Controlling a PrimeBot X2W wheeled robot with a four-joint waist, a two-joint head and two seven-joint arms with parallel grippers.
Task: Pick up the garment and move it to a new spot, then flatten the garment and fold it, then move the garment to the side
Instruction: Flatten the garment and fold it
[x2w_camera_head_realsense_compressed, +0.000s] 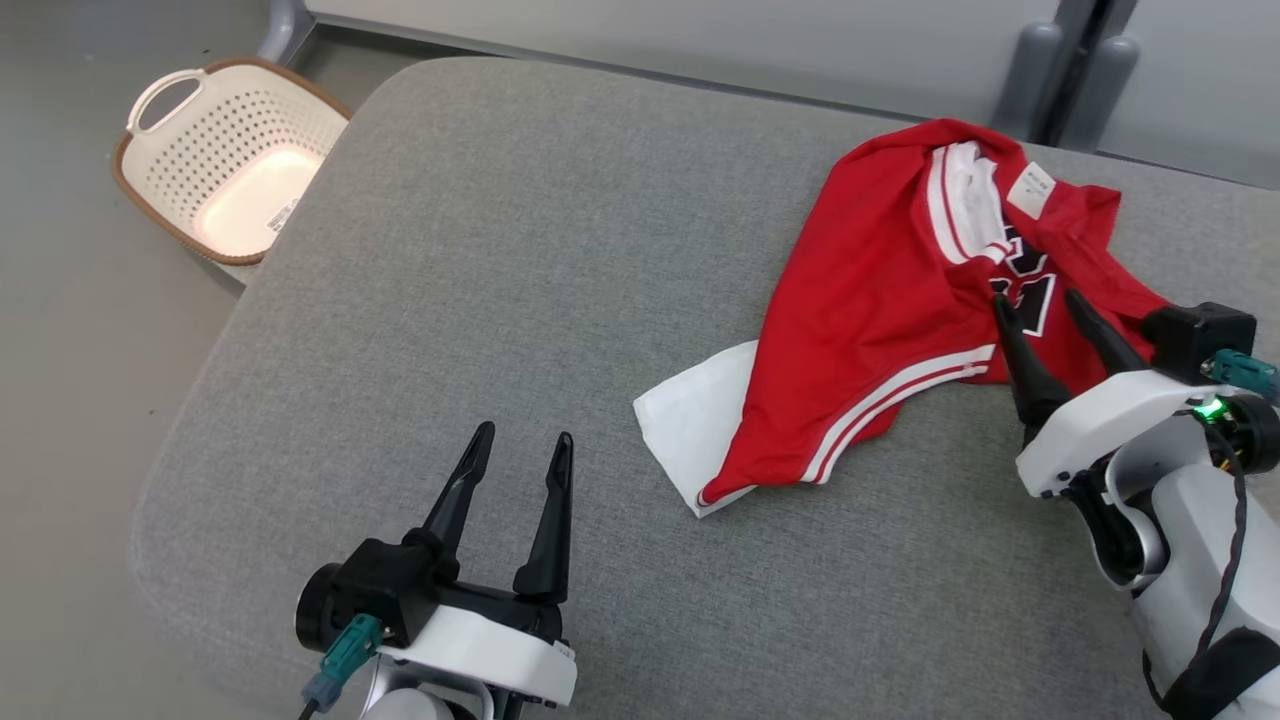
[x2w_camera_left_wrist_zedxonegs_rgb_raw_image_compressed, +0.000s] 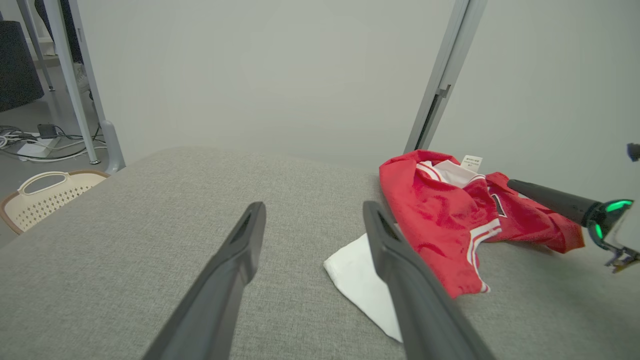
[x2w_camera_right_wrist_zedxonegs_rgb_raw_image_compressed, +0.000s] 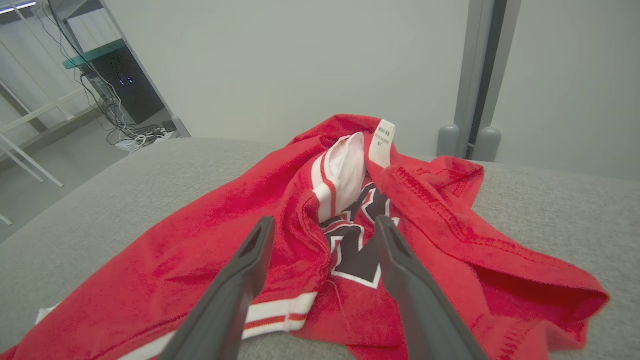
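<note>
Red garment (x2w_camera_head_realsense_compressed: 880, 300) lay crumpled on far right part of grey padded surface (x2w_camera_head_realsense_compressed: 480, 260), bunched and folded over itself. White-and-red striped trim, black-and-white lettering, white label at top, white panel poking out at near-left edge. Right gripper (x2w_camera_head_realsense_compressed: 1036, 298) spread wide, empty, fingers over lettering; contact with cloth unclear. Left gripper (x2w_camera_head_realsense_compressed: 525, 433) spread wide, empty, well apart from garment.

Matt red cloth garment (x2w_camera_head_realsense_compressed: 880, 300), rough grey woven cushion (x2w_camera_head_realsense_compressed: 480, 300), glossy perforated plastic basket (x2w_camera_head_realsense_compressed: 225, 150)
</note>
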